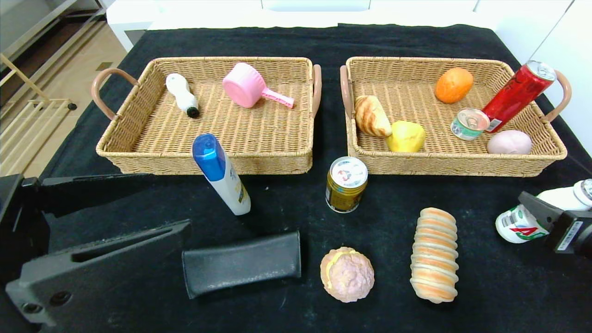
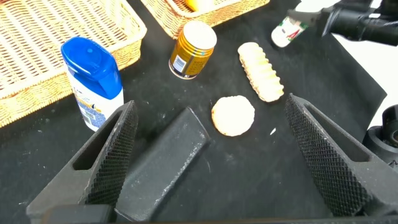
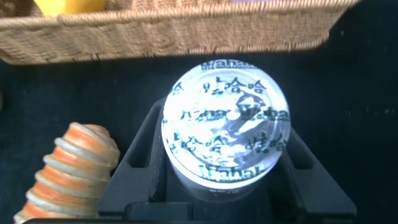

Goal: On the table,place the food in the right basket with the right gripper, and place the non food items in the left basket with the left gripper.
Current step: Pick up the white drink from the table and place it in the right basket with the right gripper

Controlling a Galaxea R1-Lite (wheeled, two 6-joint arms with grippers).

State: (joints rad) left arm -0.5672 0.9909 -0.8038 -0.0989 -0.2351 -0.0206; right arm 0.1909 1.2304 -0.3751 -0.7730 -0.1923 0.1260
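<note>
Your left gripper (image 1: 152,222) sits low at the near left, fingers wide apart and holding nothing, over the black case (image 1: 241,262). Your right gripper (image 1: 536,215) squeezes the small white bottle (image 1: 520,224) near the right basket (image 1: 462,163). The striped bread (image 1: 434,254) lies beside it.

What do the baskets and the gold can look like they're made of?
The left basket and the right basket look like woven wicker, matte tan, with visible plaited strands. The gold can looks like metal: glossy gold wall and a silvery rim, though a printed label may cover it.
</note>
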